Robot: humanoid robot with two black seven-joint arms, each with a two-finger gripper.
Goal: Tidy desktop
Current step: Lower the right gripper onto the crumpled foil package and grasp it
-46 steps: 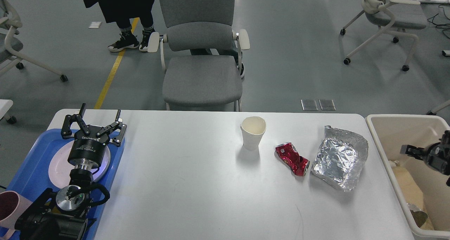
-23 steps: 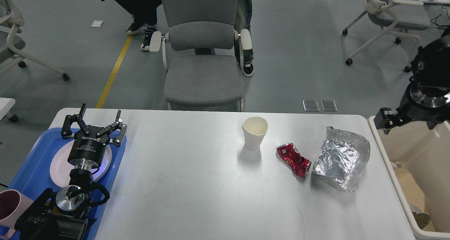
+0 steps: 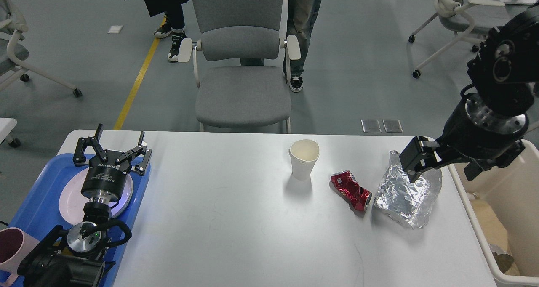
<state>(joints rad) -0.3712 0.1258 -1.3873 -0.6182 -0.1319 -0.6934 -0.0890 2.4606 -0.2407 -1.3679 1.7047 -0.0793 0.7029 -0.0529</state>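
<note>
Your right arm reaches in from the right edge, its right gripper (image 3: 414, 163) hanging over the crumpled foil wrapper (image 3: 406, 194) on the desktop (image 3: 236, 211); its fingers are apart. Your left gripper (image 3: 113, 146) hovers over the white plate (image 3: 69, 198) in the blue tray (image 3: 38, 203), fingers spread. A paper cup (image 3: 304, 158) and a crushed red can (image 3: 350, 190) lie beside the foil.

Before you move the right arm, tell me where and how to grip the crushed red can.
Probably best to grip the crushed red can across its pinched middle, coming from above. It lies flat on the desktop, slanted, with its open end almost against the foil, so close the fingers across its narrow width.
</note>
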